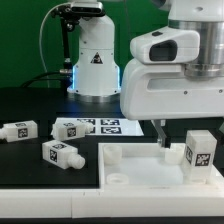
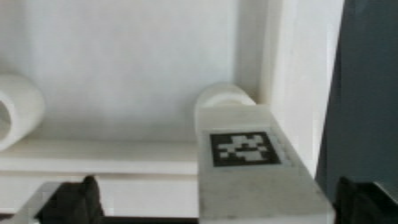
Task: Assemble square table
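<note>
Between the fingers (image 2: 71, 203) of my gripper (image 2: 214, 203) stands one leg (image 2: 240, 150), its tag toward the wrist camera. I read the jaws as spread wider than the leg: a plain gap shows between one finger and the leg, and the other finger is just beside it, though I cannot confirm contact.

On the exterior view the gripper (image 1: 178, 136) hangs straight down over the square top (image 1: 140, 165). The leg (image 1: 200, 150) is upright at the top's corner on the exterior view's right, and I cannot tell whether its foot is seated in a socket. The wrist view shows the leg's far end meeting the inner corner of the raised rim (image 2: 267, 60), and a round socket (image 2: 15, 112) shows partly, apart from the leg.

Off the top, toward the exterior view's left, three loose legs lie on their sides on the black table (image 1: 30, 100): one (image 1: 20, 130), a second (image 1: 72, 128) and a third (image 1: 60, 153) nearest the top. Behind them lies the marker board (image 1: 115, 125), just in front of the robot base (image 1: 95, 62).
</note>
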Robot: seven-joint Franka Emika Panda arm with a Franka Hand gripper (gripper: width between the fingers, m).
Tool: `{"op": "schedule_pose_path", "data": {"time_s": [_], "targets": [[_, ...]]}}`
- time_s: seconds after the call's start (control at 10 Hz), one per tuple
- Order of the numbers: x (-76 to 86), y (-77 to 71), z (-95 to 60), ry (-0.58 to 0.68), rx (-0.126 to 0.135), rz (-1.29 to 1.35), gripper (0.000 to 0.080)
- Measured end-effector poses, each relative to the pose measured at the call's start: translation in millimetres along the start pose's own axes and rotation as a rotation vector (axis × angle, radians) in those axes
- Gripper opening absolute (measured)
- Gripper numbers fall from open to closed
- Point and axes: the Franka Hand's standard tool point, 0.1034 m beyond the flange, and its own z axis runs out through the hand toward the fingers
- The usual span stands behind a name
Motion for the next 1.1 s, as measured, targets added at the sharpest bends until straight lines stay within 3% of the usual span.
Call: {"op": "schedule_pose_path", "data": {"time_s": [0.1,0.2,0.3,0.4,0.8,1.1], "targets": [[1.2,-0.3,0.5,0.009,-0.001,0.015,0.0568],[1.0,0.3,1.1,0.008,-0.001,0.016,0.0385],[0.9,-0.3,1.2,0.008,0.001,0.099,0.0385],[0.8,-0.4,1.5,0.007,0.001,0.156,0.0284],[0.6,-4.4,3.3,0.045,0.009,0.461,0.0284],[-1.2,-5.8,4.4,0.067,0.057,0.915,0.0285]]}}
